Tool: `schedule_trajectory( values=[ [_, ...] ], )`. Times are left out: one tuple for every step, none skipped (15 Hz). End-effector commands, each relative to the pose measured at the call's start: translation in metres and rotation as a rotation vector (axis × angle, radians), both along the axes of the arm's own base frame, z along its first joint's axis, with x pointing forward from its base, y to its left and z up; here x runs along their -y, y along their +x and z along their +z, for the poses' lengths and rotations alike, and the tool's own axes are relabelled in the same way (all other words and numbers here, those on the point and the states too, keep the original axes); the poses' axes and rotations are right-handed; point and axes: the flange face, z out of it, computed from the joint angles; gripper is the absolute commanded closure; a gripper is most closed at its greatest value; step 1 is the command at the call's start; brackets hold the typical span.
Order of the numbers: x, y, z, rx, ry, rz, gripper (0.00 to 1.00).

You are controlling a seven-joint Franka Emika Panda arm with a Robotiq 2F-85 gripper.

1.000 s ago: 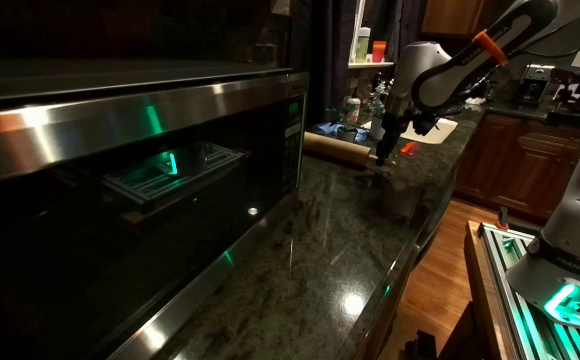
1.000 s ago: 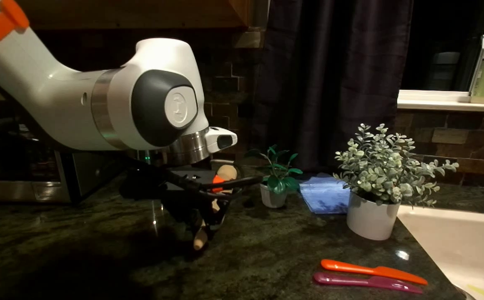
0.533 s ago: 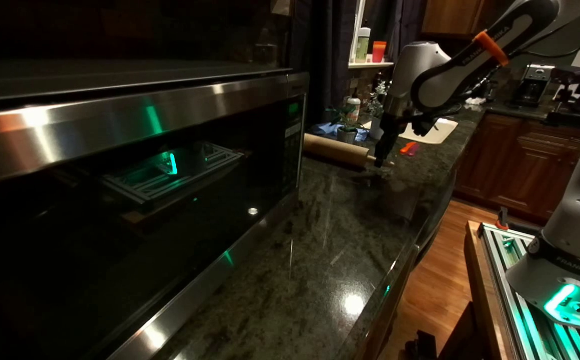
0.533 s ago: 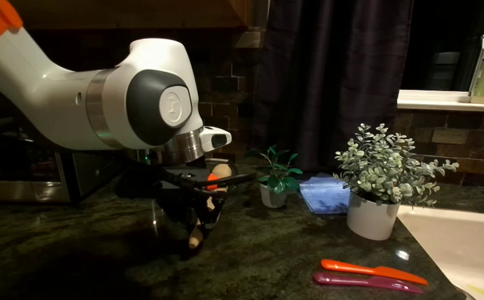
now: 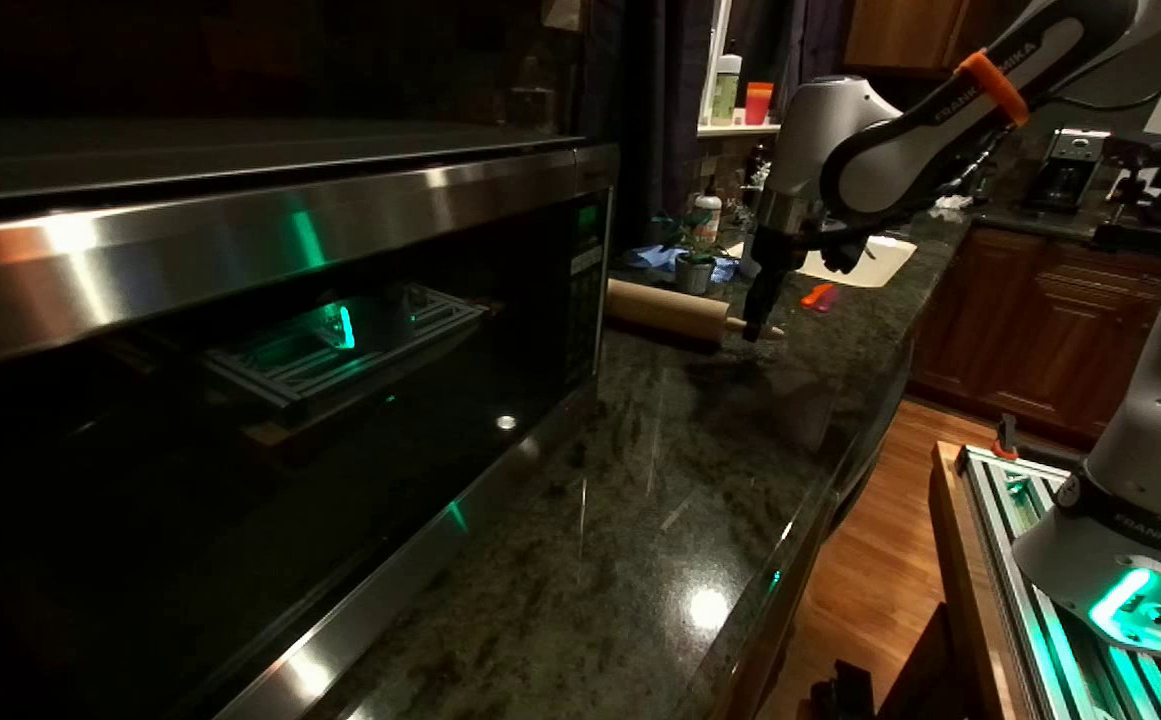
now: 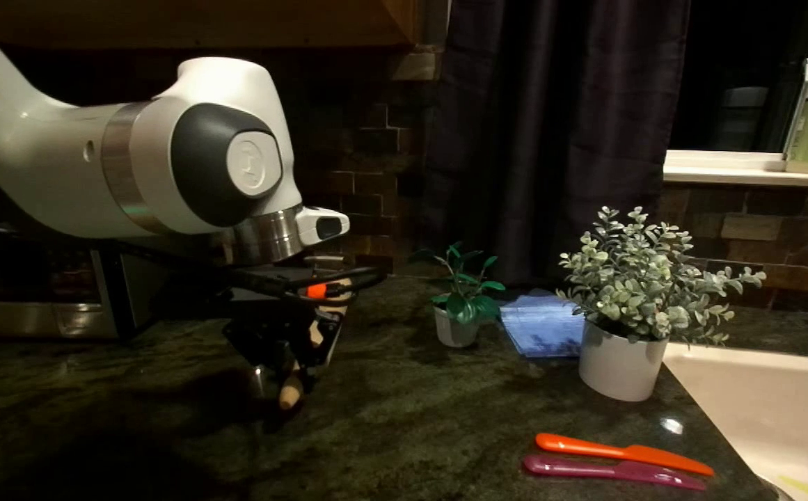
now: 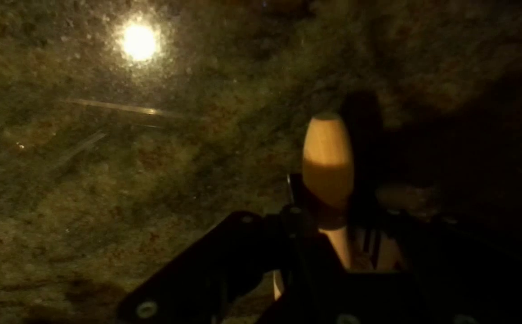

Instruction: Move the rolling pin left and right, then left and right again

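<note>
The rolling pin (image 5: 670,310) is a light tan wooden cylinder lying on the dark stone counter, with its far part hidden behind the microwave in this exterior view. In an exterior view its handle tip (image 6: 291,394) pokes out below my gripper (image 6: 299,369), which hides much of the body. My gripper (image 5: 757,328) points down at the handle's near end. In the wrist view the rounded handle end (image 7: 328,153) sits between the dark fingers of my gripper (image 7: 326,202), which look closed around it. The finger contact is dark and partly hidden.
A microwave (image 5: 290,400) stands beside the pin. A small potted plant (image 6: 456,323), blue napkins (image 6: 543,323), a larger white-potted plant (image 6: 623,362), an orange knife (image 6: 619,451) and a purple knife (image 6: 612,470) lie to the right. A white rectangular sink (image 5: 875,265) lies farther along.
My gripper and the rolling pin have shifted left together in one exterior view, away from the plants and knives. The plants, napkins and knives have not moved.
</note>
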Motion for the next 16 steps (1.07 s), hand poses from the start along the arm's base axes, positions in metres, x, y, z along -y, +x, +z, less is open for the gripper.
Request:
schedule_trajectory(
  values=[
    [-0.009, -0.007, 0.011, -0.059, 0.015, -0.032, 0.93],
    [-0.009, -0.008, 0.011, -0.075, 0.021, -0.042, 0.93],
    [-0.009, -0.010, 0.011, -0.086, 0.022, -0.051, 0.93],
    [-0.010, -0.011, 0.011, -0.095, 0.027, -0.054, 0.93],
    [-0.010, -0.011, 0.011, -0.102, 0.029, -0.060, 0.93],
    [-0.011, -0.012, 0.011, -0.107, 0.033, -0.067, 0.93],
    [-0.012, -0.012, 0.011, -0.106, 0.038, -0.074, 0.93],
    [-0.013, -0.012, 0.010, -0.109, 0.040, -0.086, 0.93],
    [-0.012, -0.012, 0.009, -0.111, 0.043, -0.098, 0.93],
    [-0.010, -0.012, 0.007, -0.114, 0.041, -0.116, 0.93],
    [-0.007, -0.013, 0.004, -0.121, 0.041, -0.139, 0.93],
    [-0.002, -0.015, 0.002, -0.126, 0.039, -0.172, 0.93],
    [0.002, -0.016, 0.000, -0.127, 0.032, -0.200, 0.93],
    [0.008, -0.017, -0.001, -0.125, 0.020, -0.226, 0.93],
    [0.012, -0.018, -0.001, -0.123, 0.017, -0.251, 0.93],
    [0.018, -0.019, -0.001, -0.118, 0.011, -0.275, 0.93]
  ],
)
